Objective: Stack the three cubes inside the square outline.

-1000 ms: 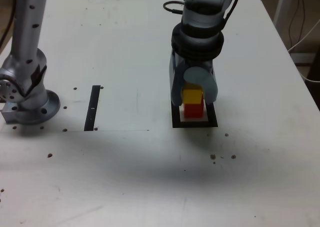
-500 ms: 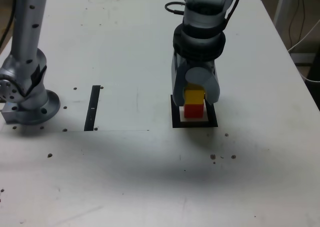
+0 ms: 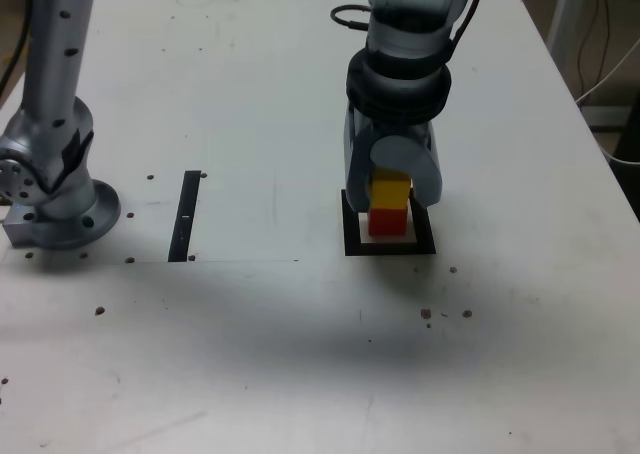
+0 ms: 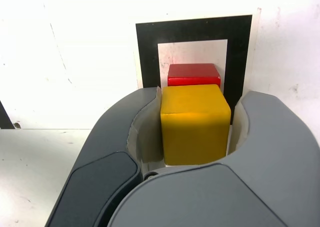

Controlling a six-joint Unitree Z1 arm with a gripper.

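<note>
A yellow cube (image 3: pixel 389 190) sits on top of a red cube (image 3: pixel 388 220), which stands inside the square outline (image 3: pixel 390 247) at the exterior view's right. My gripper (image 3: pixel 392 196) reaches straight down over the stack, one jaw on each side of the yellow cube. In the wrist view the yellow cube (image 4: pixel 195 124) fills the space between the jaws, with a thin sliver of gap at one side. The red cube (image 4: pixel 193 74) peeks out beneath it, within the square outline (image 4: pixel 147 47). The jaws are narrowly open. The green cube is out of view.
A narrow black strip (image 3: pixel 185 216) lies on the white table at the exterior view's left. The arm's metal base (image 3: pixel 55 189) stands beside it, near the table's left edge. White cables (image 3: pixel 600 74) hang off the table at the far right.
The gripper's jaws have spread slightly off the yellow cube. The stack has not shifted.
</note>
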